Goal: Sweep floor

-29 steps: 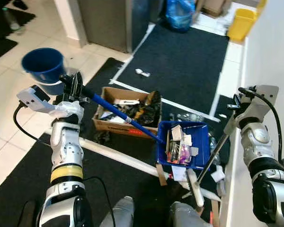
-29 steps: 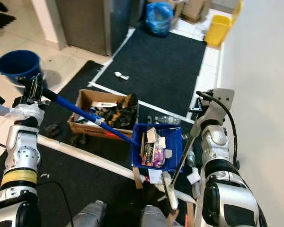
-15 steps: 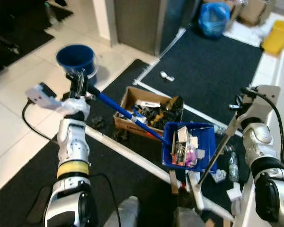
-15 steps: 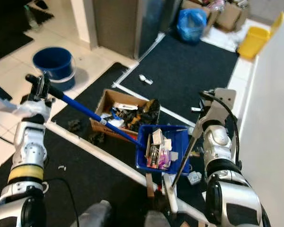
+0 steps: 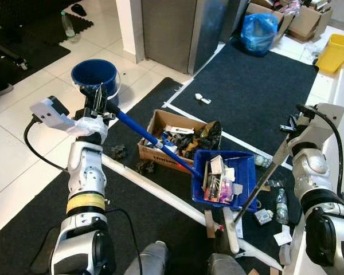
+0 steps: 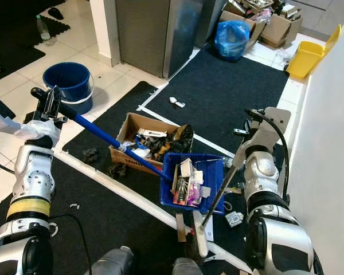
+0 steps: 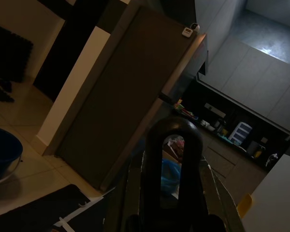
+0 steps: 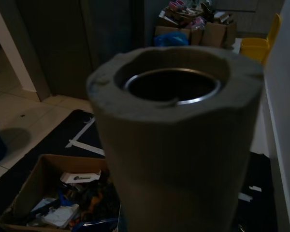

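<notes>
Blue dustpan [image 5: 223, 177] handle gripped by left jaws [image 5: 97, 98] — right jaws [image 5: 296, 121] unclear, cardboard box [image 5: 160, 150] lettering unreadable.

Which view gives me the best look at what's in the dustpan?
The left eye view: the blue dustpan sits unblocked, its paper scraps visible, the left gripper on its handle. The right eye view shows the same. The wrist views show handle ends, not the pan.
</notes>
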Controlling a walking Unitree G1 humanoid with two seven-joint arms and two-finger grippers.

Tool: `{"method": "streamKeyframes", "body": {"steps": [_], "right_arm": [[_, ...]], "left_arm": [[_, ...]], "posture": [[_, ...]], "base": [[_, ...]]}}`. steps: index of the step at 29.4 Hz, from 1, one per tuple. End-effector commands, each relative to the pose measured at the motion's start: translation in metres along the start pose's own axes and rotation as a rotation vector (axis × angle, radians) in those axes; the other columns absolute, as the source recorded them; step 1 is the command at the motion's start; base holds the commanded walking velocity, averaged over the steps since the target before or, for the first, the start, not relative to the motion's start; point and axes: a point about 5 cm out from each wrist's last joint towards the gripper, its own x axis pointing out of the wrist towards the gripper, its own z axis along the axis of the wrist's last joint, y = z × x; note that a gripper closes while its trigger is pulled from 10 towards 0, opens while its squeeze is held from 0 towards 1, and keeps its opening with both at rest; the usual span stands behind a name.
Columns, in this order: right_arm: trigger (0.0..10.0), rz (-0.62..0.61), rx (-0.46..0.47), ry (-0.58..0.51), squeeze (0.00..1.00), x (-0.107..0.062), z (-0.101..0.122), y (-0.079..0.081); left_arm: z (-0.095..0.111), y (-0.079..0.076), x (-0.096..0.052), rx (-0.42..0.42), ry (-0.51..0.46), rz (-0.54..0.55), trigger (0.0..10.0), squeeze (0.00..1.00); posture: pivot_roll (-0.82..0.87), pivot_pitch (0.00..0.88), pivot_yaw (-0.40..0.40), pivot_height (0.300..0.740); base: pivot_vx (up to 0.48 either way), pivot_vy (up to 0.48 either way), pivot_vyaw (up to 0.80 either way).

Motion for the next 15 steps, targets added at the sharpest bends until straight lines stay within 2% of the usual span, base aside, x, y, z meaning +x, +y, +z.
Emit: {"method": "streamKeyframes", "body": {"steps": [1,10,15], "right_arm": [[10.0,-0.017,0.006,-0.019,0.0,0.002,0.0057,-0.0038],[10.0,-0.024,0.01,-0.019,0.0,0.0014,0.0053,-0.0054],[10.0,-0.027,0.009,-0.019,0.0,0.0011,0.0051,-0.0066]], "left_arm": [[0.0083,-0.0014,0.0062,-0.003,-0.043,-0.002,10.0,0.0],[0.0047,-0.0049,0.0069,-0.005,-0.035,-0.012,10.0,0.0],[0.0039,-0.0061,0.0075,-0.004,-0.033,-0.017,10.0,0.0]], "posture": [[0.18,0.0,-0.077,0.74],[0.18,0.0,-0.072,0.74],[0.18,0.0,-0.07,0.74]], "base": [[0.296,0.0,0.0],[0.306,0.0,0.0],[0.431,0.0,0.0]]}}
